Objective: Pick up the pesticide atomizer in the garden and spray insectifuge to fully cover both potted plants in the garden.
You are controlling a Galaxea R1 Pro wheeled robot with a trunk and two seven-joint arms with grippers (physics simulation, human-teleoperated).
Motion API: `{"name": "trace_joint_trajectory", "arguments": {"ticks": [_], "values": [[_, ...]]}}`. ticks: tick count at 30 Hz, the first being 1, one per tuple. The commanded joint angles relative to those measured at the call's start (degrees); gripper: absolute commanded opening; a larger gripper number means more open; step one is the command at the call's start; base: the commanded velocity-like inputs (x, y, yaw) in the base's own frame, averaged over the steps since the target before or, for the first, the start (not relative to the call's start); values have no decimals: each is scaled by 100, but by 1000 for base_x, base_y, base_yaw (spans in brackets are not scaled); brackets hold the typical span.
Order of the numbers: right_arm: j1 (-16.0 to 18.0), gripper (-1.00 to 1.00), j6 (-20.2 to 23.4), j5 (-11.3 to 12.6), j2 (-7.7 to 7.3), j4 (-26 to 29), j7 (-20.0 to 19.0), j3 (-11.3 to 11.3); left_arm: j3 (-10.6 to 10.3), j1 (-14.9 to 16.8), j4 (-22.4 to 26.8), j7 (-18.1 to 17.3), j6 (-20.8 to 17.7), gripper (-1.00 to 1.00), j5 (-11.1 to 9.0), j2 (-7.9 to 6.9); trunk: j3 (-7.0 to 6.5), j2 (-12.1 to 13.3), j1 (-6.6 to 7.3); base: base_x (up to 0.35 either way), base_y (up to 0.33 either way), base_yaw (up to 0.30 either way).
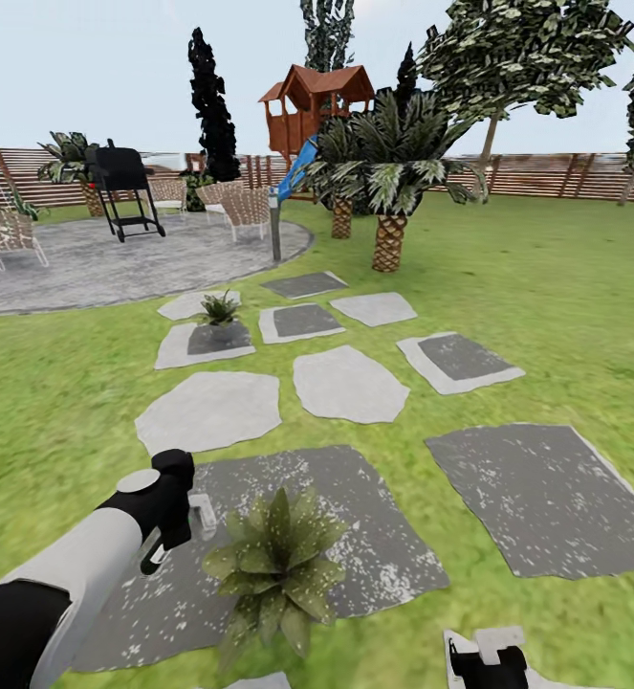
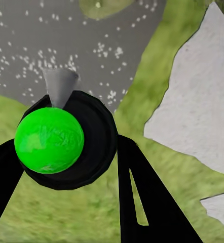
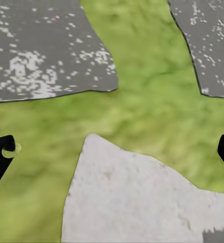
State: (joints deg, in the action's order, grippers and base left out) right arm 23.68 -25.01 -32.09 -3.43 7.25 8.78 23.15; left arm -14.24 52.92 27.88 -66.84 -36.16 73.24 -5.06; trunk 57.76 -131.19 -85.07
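- Pesticide atomizer (image 2: 59, 134), a small spray bottle with a dark round body, a bright green bulb and a pale grey cone nozzle: held between the two black fingers of the left gripper (image 2: 66, 167) in the left wrist view, nozzle aimed toward a speckled dark grey slab (image 2: 66, 40). In the head view a whitish part of the gripper shows just beside the black wrist.
- Left gripper (image 1: 178, 522): clamped on the bottle, at the end of a white and black arm reaching in from the lower left, just beside the near plant.
- Near potted plant (image 1: 276, 565), a low rosette of pointed green leaves: on the large speckled dark grey stepping stone (image 1: 374, 517) directly ahead of the robot.
- Far potted plant (image 1: 220, 309), a smaller rosette of the same kind: on a grey stone with a dark centre, further up the path, near the round paved patio (image 1: 116, 268).
- Right gripper (image 1: 489, 660): low at the bottom edge of the head view; in the right wrist view its black fingertips (image 3: 0, 157) stand far apart, nothing between them, over grass and a pale stone (image 3: 142, 197).
- Garden surroundings: green lawn (image 1: 565, 306), palms with scaly trunks (image 1: 388, 191), a black grill (image 1: 125, 187), woven chairs (image 1: 245, 206), a red-brown playhouse (image 1: 312, 105), a brown slatted fence (image 1: 546, 177).
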Motion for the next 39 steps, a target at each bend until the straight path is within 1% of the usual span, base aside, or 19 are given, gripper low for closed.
{"name": "trace_joint_trajectory", "arguments": {"ticks": [1, 9, 14, 25, 30, 34, 37, 39], "values": [[5, 100, -19, -61, 0, -12, 27, 32, -29, 1, 8, -37, -49, -100, 6, -8, 5, -2, -1, 189, -212, 2], [5, 100, -19, -61, 0, -13, 27, 32, -27, -1, 65, -31, -49, -100, 6, -3, 5, -2, -1, 55, -255, 0], [5, 100, -18, -61, 0, -11, 27, 32, -6, -1, 93, -31, -49, -100, 6, -3, 5, -2, -1, -181, -220, 0], [5, 100, -22, -61, 0, -13, 27, 32, 6, 7, 104, -38, -49, -100, 6, 3, 5, -2, -1, -18, -259, 0], [5, 100, -22, -61, 0, -13, 27, 32, 8, 6, 104, -34, -49, -100, 6, 5, 5, -2, -1, -159, -239, 4], [5, 100, -22, -61, 0, -14, 27, 32, -16, -3, 40, -39, -49, -100, -6, 6, 5, -2, -1, -239, -197, 222], [5, 100, -22, -61, 0, -14, 27, 32, -18, -9, 19, -39, -49, -100, -115, 6, 5, -2, -1, -245, -196, 272], [5, 100, -22, -61, 0, -14, 27, 32, -18, -13, 17, -39, -49, -100, -146, 11, 5, -2, -1, -231, -184, 276]]}}
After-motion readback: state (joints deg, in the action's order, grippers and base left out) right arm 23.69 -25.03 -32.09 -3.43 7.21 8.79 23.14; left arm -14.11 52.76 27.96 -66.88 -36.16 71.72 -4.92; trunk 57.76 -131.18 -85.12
